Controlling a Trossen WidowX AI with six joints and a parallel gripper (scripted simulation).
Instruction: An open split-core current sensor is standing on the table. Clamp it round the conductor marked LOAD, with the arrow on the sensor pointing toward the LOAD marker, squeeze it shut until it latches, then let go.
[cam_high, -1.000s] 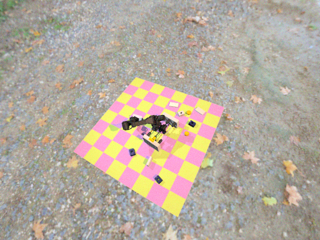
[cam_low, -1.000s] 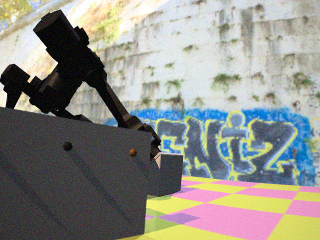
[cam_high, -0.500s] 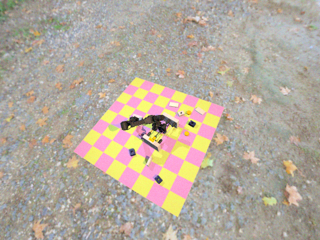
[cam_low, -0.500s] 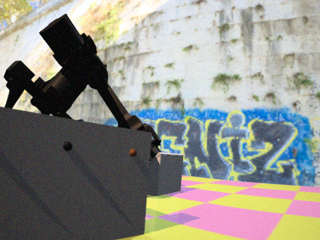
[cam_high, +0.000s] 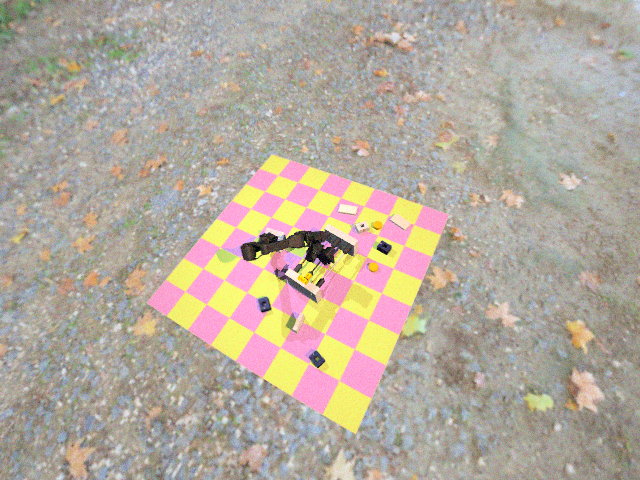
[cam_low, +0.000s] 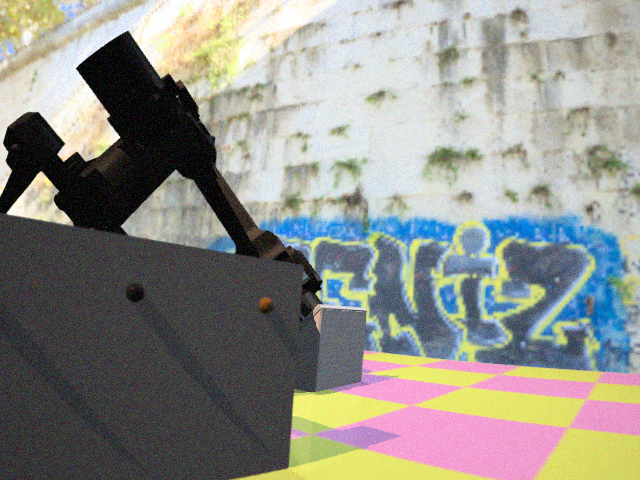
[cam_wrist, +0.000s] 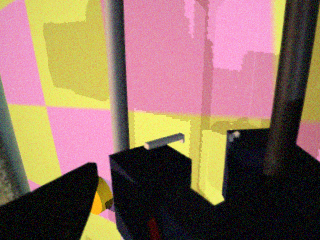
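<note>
Spreading a pink-and-yellow checkered bench beneath the rig. Reaching across it with a dark arm, bending down toward the space between two upright walls. Facing the exterior view with a large grey panel, showing a dark peg end and an orange peg end. Holding rods between the near wall and the far wall, running side by side.

Spreading the hand wide open, released, low between the walls. Keeping what looks like the split sensor in dark pieces among the rods, close to the hand; hiding too much to tell whether it is encircling LOAD or latching.

Lying loose outside the walls: a cream plate, a cream block, a black block, a white block, and an orange disc.
</note>
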